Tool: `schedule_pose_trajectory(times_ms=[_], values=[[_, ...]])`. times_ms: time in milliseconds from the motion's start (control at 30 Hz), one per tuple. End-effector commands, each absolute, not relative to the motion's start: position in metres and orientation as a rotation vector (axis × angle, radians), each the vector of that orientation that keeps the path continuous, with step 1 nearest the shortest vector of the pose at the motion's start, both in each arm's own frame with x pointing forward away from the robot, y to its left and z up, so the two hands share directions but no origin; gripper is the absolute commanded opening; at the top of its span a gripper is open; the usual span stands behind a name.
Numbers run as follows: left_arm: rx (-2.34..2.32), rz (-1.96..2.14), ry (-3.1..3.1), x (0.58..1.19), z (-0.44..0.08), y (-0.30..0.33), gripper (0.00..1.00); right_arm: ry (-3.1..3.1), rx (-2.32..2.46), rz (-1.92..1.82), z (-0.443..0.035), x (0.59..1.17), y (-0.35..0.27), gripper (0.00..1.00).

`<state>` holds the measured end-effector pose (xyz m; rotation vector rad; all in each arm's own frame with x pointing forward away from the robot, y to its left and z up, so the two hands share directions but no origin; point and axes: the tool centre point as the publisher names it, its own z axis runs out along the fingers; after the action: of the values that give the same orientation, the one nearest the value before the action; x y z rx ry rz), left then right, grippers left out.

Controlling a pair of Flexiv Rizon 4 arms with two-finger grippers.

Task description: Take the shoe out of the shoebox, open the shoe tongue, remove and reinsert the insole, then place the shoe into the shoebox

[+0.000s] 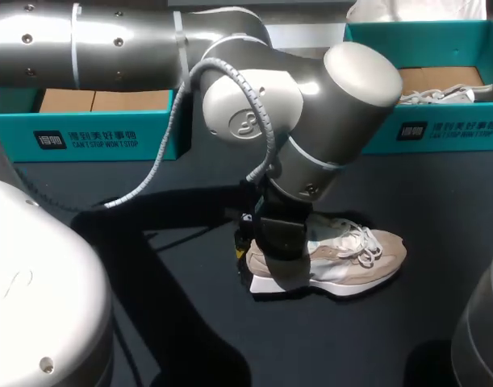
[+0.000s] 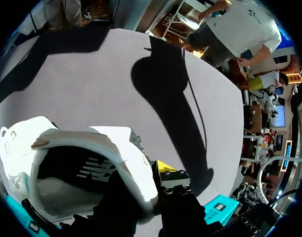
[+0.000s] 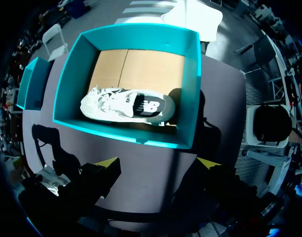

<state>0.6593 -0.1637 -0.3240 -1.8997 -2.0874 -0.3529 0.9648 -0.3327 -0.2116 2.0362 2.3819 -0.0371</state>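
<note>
At the beige cloth shoe's [image 1: 359, 260] 9 o'clock heel, left gripper [image 1: 248, 251] is clamping; right gripper [image 3: 158, 165], fingers apart, is likely opening the tongue [image 1: 337, 235] next.

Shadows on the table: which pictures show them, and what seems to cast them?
Head view: a broad dark shadow lies on the table left of the shoe, likely the left arm's. Left wrist view: an arm-shaped shadow stretches ahead of the left gripper. Right wrist view: shadows fall beside the shoebox.

Beige-and-white shoe [image 1: 363, 256], white sole, held just above a dark grey table [image 1: 198, 339]; far right, teal shoebox [image 1: 472, 143], tan inside.
</note>
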Motion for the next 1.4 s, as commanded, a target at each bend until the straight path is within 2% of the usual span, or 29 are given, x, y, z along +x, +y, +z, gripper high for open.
schedule_pose_trajectory(times_ms=[33,367,467,500,533,600,633,1033,1400], values=[[-1.895,-0.339,-2.114,0.656,-0.351,-0.158,0.00,2.379,2.036,-0.037,-0.212,0.964,-0.333,1.00],[-1.867,-0.314,-2.132,0.653,-0.380,-0.154,0.00,2.379,2.036,-0.037,-0.212,0.964,-0.333,1.00],[-1.862,-0.311,-2.135,0.652,-0.382,-0.153,0.20,2.379,2.036,-0.037,-0.212,0.964,-0.333,1.00],[-1.863,-0.308,-2.137,0.652,-0.383,-0.153,0.36,2.379,2.036,-0.037,-0.212,0.964,-0.333,1.00],[-1.879,-0.301,-2.133,0.652,-0.382,-0.153,0.47,2.379,2.036,-0.037,-0.212,0.964,-0.333,1.00],[-1.885,-0.309,-2.138,0.651,-0.374,-0.154,0.84,2.379,2.036,-0.037,-0.212,0.964,-0.333,1.00],[-1.892,-0.308,-2.142,0.651,-0.370,-0.155,0.98,2.379,2.036,-0.037,-0.212,0.964,-0.333,1.00],[-1.882,-0.207,-2.304,0.653,-0.313,-0.155,1.00,2.379,2.036,-0.037,-0.212,0.964,-0.333,1.00],[-1.461,0.253,-2.630,0.665,-0.281,-0.142,1.00,2.379,2.036,-0.037,-0.212,0.964,-0.333,1.00]])
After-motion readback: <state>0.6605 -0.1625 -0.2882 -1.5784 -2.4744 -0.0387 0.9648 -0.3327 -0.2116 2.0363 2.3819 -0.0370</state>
